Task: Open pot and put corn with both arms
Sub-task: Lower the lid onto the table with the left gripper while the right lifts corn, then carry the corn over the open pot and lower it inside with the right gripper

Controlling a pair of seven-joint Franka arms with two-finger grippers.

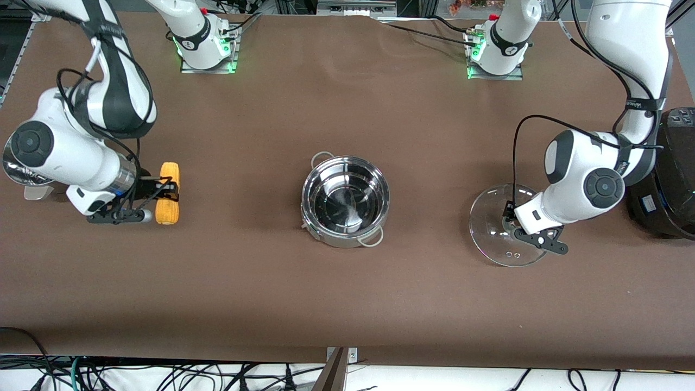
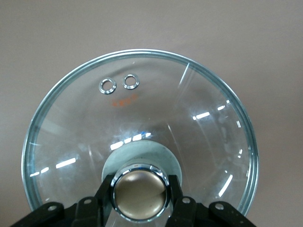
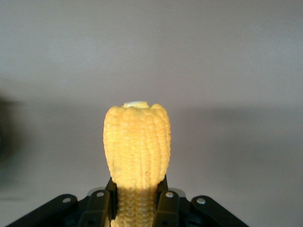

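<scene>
My right arm reaches from its base out to its own end of the table, wrist bent low, and my right gripper [image 3: 137, 201] has both fingers [image 3: 101, 208] pressed against the corn [image 1: 168, 193]. My left arm folds down at its end, left gripper [image 2: 140, 198] clamped on the lid knob [image 2: 140, 191].

I see a brown surface [image 1: 347, 304], a big black cooker [image 1: 670, 179] at the left arm's end, a steel basket [image 1: 21, 182] partly hidden at the right arm's end, and cables [image 1: 163, 374] below the surface's near edge.
</scene>
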